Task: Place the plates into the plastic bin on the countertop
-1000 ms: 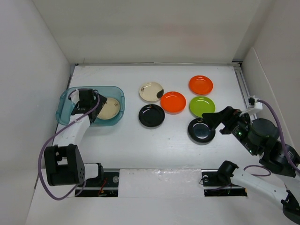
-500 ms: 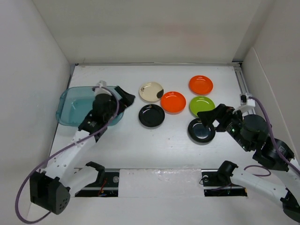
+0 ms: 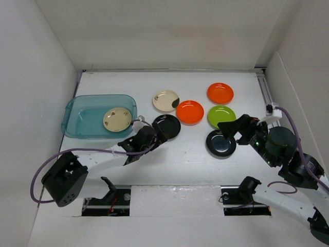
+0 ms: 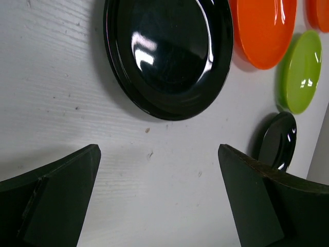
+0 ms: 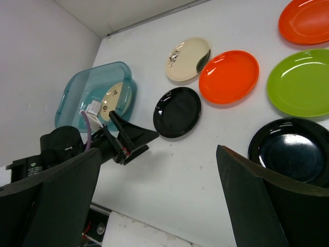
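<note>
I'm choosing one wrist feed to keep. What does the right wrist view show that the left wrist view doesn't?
Only the right wrist view: the translucent teal plastic bin holding the gold-tan round plate, the cream round plate with a dark patch, and the left arm. Only the left wrist view: the left hand close up, open and empty. Both: a glossy black round plate, a second black plate, an orange round plate and the lime green round plate on the white countertop.

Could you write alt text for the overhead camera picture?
A blue plastic bin at the left of a white table holds one tan plate; a cream plate, two orange plates, a green plate and two black plates lie outside it. Two robot arms, jaws open, each point at a black plate.
</note>
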Action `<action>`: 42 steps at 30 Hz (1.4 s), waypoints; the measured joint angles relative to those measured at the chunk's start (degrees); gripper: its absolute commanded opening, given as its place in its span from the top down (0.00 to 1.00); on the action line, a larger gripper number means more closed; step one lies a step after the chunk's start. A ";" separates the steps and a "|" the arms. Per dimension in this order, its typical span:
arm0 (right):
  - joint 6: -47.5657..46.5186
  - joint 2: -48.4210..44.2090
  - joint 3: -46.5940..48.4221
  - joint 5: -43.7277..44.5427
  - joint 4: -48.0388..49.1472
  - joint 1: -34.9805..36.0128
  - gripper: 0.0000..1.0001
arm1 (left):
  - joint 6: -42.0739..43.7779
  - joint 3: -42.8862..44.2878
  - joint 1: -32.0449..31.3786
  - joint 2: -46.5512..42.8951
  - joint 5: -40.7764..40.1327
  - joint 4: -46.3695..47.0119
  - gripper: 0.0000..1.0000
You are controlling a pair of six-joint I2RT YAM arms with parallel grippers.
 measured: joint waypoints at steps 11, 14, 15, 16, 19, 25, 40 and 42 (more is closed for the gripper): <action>-0.02 -1.49 0.00 -0.72 -0.09 0.00 0.01 | -7.15 4.57 0.85 14.34 -6.12 7.76 0.28; -0.24 -1.51 0.00 -0.85 -0.24 0.00 0.01 | -8.66 5.68 1.05 16.37 -6.73 8.09 0.44; -0.35 -1.51 0.00 -0.85 -0.37 0.00 0.01 | -9.29 5.97 1.14 16.79 -6.91 8.11 0.51; -0.39 -1.51 0.00 -0.85 -0.50 0.00 0.01 | -9.44 6.25 1.29 17.29 -6.95 7.72 0.57; -0.42 -1.53 0.02 -0.85 -0.85 0.00 0.01 | -10.36 6.45 1.90 18.38 -6.86 7.43 0.76; -0.81 -1.62 0.02 -0.85 -1.07 0.00 0.01 | -11.87 6.54 2.51 19.19 -6.49 6.62 1.00; -0.90 -1.62 0.02 -0.94 -1.01 0.00 0.01 | -1.22 15.17 5.53 0.04 -5.99 -8.74 1.00; -0.92 -1.62 0.02 -1.11 -1.01 0.00 0.01 | 0.96 17.84 10.82 -3.26 -4.09 -9.16 1.00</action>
